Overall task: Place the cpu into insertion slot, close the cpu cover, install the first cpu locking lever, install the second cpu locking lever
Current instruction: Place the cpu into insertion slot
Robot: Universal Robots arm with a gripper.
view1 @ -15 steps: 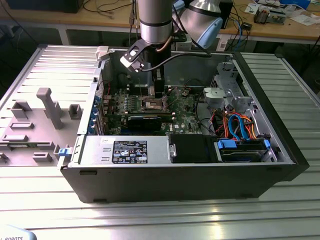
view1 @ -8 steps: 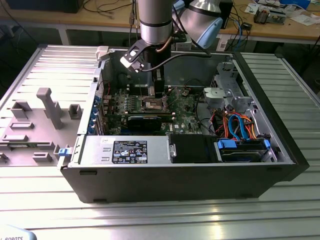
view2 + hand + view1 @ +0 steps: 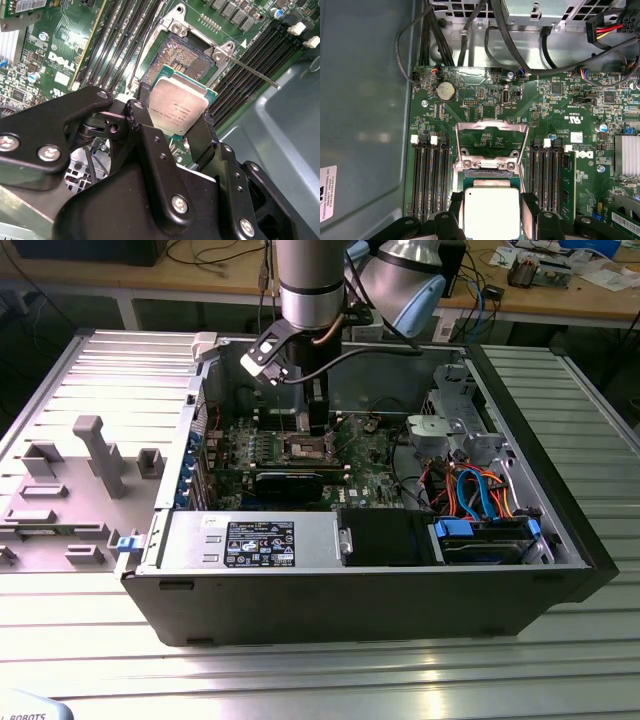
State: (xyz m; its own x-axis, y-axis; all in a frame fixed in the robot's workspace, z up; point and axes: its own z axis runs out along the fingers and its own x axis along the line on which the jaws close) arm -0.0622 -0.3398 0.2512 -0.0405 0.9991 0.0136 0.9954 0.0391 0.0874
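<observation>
Silver-topped cpu (image 3: pixel 179 107) sits clamped in my hand (image 3: pixel 175 116), close over the open insertion slot (image 3: pixel 187 52); cpu cover (image 3: pixel 492 127) raised, memory slots (image 3: pixel 431 175) flanking. In the first wrist view the chip hides most of that slot from me.

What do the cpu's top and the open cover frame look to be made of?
The flat square silver-grey cpu, held in the black claw, seems capped in dull matt metal: even grey, soft glare. The thin silver square-windowed cpu cover looks like bright stamped sheet metal, likely steel, with sharp highlights.
</observation>
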